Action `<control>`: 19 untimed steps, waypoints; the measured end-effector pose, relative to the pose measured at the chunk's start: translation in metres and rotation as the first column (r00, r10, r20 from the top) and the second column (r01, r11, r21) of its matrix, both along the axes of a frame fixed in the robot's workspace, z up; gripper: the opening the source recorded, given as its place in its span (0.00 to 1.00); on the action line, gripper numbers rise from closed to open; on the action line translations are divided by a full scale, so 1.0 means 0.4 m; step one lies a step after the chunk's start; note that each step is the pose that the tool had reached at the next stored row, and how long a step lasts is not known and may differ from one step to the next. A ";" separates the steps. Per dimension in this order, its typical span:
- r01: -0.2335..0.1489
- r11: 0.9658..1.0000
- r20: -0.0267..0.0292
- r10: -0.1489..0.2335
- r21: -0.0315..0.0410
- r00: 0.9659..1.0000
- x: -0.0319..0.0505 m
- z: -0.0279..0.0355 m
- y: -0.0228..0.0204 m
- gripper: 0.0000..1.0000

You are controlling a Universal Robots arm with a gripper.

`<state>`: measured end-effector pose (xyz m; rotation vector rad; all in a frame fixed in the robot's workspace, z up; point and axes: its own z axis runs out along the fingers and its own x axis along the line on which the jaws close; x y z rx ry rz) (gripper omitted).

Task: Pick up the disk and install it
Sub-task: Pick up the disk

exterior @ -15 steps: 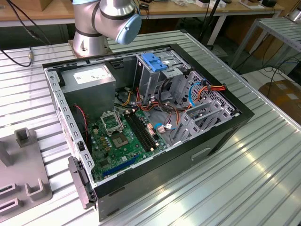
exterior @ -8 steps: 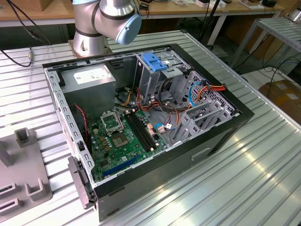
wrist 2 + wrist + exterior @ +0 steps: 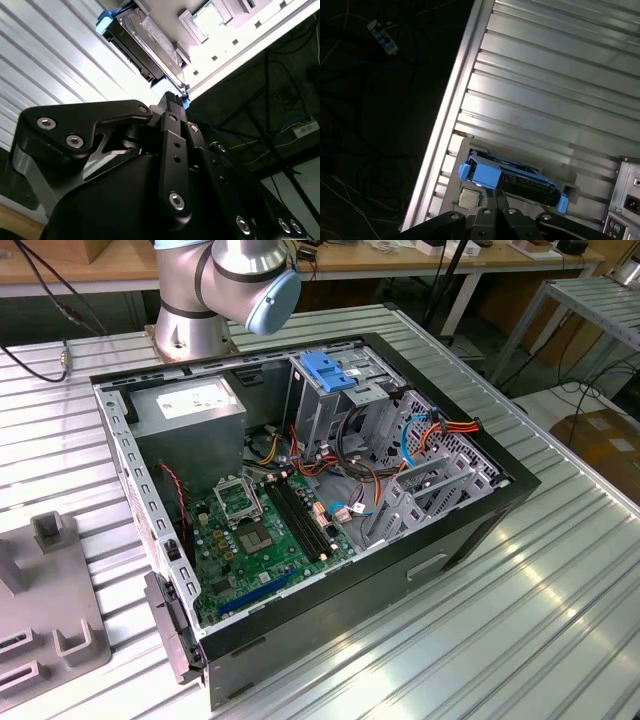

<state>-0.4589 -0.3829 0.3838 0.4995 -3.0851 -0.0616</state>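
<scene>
The disk (image 3: 520,181) is a dark drive in blue carrier rails, resting in a grey holder near the edge of the ribbed metal table. In the second wrist view the disk (image 3: 142,37) shows edge-on, with its blue rail end beside my fingertips. My gripper (image 3: 495,199) is above the disk's near edge, toward the blue rail end nearest the table edge. Its two black fingers (image 3: 487,202) are drawn together. In the second wrist view my gripper (image 3: 171,100) overlaps the blue rail; it does not touch. The open computer case (image 3: 470,530) lies on the table.
Inside the case are a silver drive cage with a blue bracket (image 3: 328,370), a grey power supply (image 3: 190,410), a green motherboard (image 3: 260,530) and loose cables. A grey fixture (image 3: 50,610) sits at the exterior view's left. The table edge (image 3: 445,125) runs close beside the disk, with dark floor beyond.
</scene>
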 end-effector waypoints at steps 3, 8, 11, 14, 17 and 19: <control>-0.063 0.998 0.000 0.063 0.000 0.998 0.000 0.000 0.000 0.10; -0.164 0.986 0.000 0.164 0.000 0.986 0.000 0.000 0.000 0.10; -0.229 0.973 0.000 0.229 0.000 0.973 0.000 0.000 0.000 0.10; -0.298 0.954 0.000 0.298 0.000 0.954 0.000 -0.001 0.000 0.10; -0.359 0.933 0.000 0.359 0.000 0.933 0.000 -0.001 0.000 0.10; -0.392 0.920 0.000 0.392 -0.001 0.920 0.000 -0.001 0.000 0.10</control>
